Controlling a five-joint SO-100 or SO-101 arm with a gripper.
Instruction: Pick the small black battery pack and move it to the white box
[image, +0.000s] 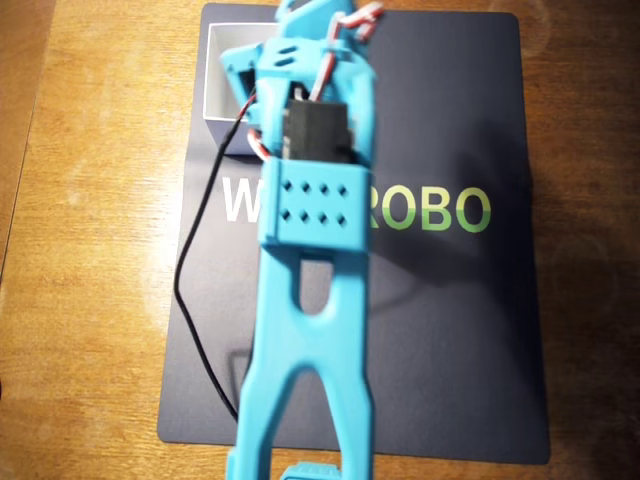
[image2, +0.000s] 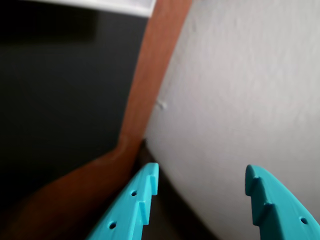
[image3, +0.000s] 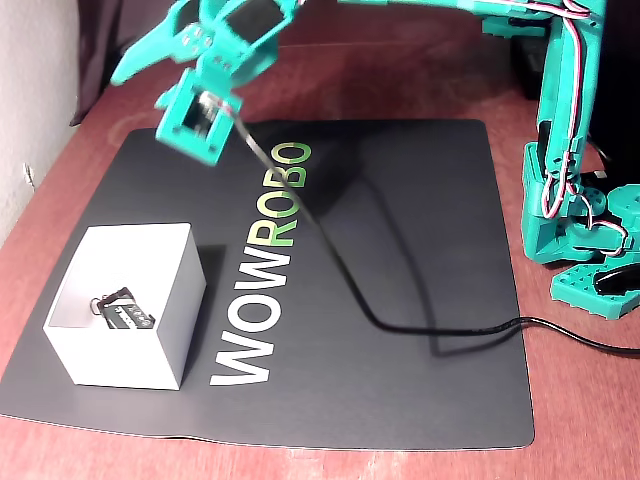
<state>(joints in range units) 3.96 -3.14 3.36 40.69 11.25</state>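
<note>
Teal fingertips (image2: 145, 200) of the gripper (image2: 200, 200) fill the bottom of the wrist view, spread apart with nothing between them, facing a pale wall. Battery location: the small black battery pack (image3: 127, 314) lies inside the white box (image3: 165, 330), on its floor, with its wires curled beside it. Box location: near left corner of the black mat (image3: 420, 300) in the fixed view. Gripper position: raised above the mat's far left part (image3: 135, 62), well apart from the box. A black cable (image3: 350, 285) trails across the mat.
</note>
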